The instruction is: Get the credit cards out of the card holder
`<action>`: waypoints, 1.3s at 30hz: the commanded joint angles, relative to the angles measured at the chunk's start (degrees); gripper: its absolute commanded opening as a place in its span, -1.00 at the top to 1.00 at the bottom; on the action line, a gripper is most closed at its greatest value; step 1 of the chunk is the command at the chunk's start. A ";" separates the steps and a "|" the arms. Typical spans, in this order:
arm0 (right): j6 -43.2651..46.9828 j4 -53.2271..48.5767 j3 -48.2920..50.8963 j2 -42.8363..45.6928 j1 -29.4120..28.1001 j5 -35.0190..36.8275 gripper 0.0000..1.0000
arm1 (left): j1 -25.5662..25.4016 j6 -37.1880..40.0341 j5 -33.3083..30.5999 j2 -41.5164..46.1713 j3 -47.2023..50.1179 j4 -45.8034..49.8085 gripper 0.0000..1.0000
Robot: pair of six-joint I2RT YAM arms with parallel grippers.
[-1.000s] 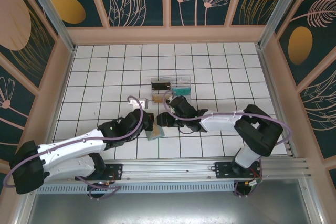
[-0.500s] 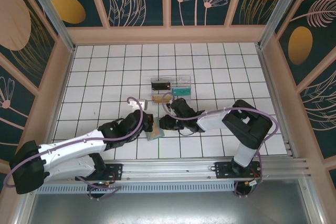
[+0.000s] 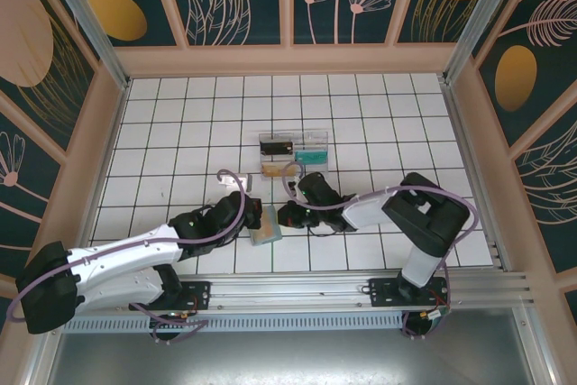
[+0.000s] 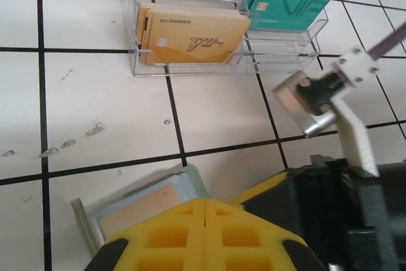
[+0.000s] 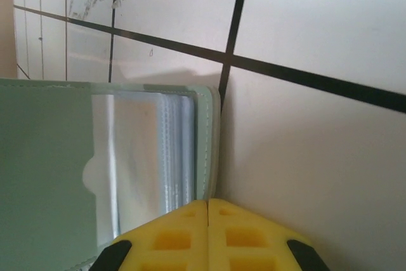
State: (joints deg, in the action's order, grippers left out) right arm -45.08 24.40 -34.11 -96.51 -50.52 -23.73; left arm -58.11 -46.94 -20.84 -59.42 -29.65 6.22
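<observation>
Left gripper point(image 4: 206, 206), jaws shut, hovers above the card holder point(image 4: 149, 200). Right gripper point(image 5: 208, 204): jaws shut at its edge, grip unclear.

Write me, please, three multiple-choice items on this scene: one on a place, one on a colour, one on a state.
1. Where is the gold card? A) in the clear tray B) inside the card holder C) on bare tiles
2. What colour is the card right of it in the left wrist view? A) red B) teal C) white
3. How are the left pincer's jaws? A) wide open B) around a card C) shut
Key: A, tray walls surround it; B, its face is teal; C, the yellow fingers meet without a gap.
</observation>
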 commanded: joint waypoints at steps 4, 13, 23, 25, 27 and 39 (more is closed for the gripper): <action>0.00 -3.67 3.75 15.06 3.13 1.77 1.00 | 0.57 -2.79 -7.34 2.20 1.23 3.99 1.00; -0.07 -7.05 4.06 20.78 2.71 2.01 1.00 | 2.95 -3.88 -5.37 -4.74 4.38 0.55 1.00; 0.63 -11.22 9.15 22.07 5.27 8.78 1.00 | 5.00 -4.31 -7.68 -10.07 3.36 2.57 1.00; 0.97 -11.12 10.38 21.68 5.69 9.55 1.00 | 5.30 -4.03 -7.18 -10.34 3.28 2.19 1.00; 1.24 -10.62 11.22 20.84 5.72 10.04 1.00 | 5.30 -3.26 -5.64 -9.90 3.07 1.52 0.22; 1.19 -8.34 11.92 16.71 5.63 11.42 1.00 | 5.28 -3.24 3.93 5.54 1.40 -0.15 -0.78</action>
State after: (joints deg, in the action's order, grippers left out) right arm -44.88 14.96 -22.70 -78.98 -45.08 -13.45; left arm -53.12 -50.46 -21.96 -55.27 -27.24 8.43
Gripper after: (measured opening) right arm 0.051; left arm 0.891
